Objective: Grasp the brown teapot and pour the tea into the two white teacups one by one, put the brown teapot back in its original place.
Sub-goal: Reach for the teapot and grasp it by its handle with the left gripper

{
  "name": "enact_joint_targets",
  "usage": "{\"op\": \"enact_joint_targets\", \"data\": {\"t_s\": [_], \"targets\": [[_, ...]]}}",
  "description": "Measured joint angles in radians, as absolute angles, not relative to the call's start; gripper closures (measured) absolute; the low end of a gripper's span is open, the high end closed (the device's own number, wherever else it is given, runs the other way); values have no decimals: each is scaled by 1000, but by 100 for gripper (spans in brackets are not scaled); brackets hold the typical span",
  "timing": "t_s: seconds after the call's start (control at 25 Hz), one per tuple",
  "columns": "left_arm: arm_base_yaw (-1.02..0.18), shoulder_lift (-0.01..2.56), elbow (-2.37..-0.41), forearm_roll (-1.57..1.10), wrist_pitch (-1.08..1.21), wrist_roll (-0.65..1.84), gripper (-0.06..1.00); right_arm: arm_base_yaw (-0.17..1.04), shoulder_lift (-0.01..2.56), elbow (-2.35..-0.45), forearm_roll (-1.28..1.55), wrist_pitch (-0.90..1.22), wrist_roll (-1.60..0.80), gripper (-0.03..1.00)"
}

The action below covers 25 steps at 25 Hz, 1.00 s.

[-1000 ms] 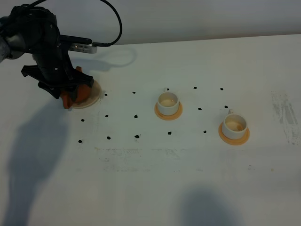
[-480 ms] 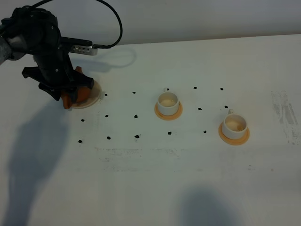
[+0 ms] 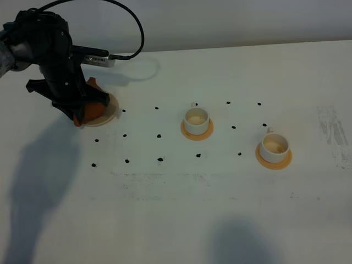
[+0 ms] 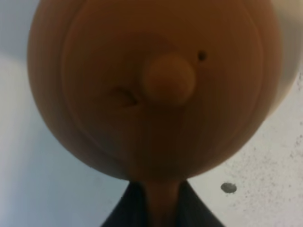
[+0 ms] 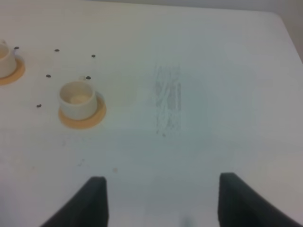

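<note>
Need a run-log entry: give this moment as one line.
left gripper: shut on brown teapot | teapot on cream coaster | right gripper: open

A test lab, seemingly — bare white table marked with rows of black dots.

Orange-brown teapot, white teacups on orange-tan coasters, white table speckled with black dots.

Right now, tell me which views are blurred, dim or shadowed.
Left wrist view: the teapot fills the frame, dim and out of focus. Right wrist view: mildly blurred, the right gripper showing only as two dark smudges. High view: sharp, with large soft shadows on the table at lower left and bottom centre.
</note>
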<state>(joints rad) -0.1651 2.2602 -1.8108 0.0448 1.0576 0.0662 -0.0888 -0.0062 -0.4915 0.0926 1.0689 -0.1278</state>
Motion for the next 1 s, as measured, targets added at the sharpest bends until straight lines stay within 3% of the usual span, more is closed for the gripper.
{"op": "enact_joint_targets", "data": {"t_s": [1.0], "targets": [[-165, 2191, -1811, 66, 974, 296, 85, -89, -6, -491, 93, 1069, -128, 45]]}}
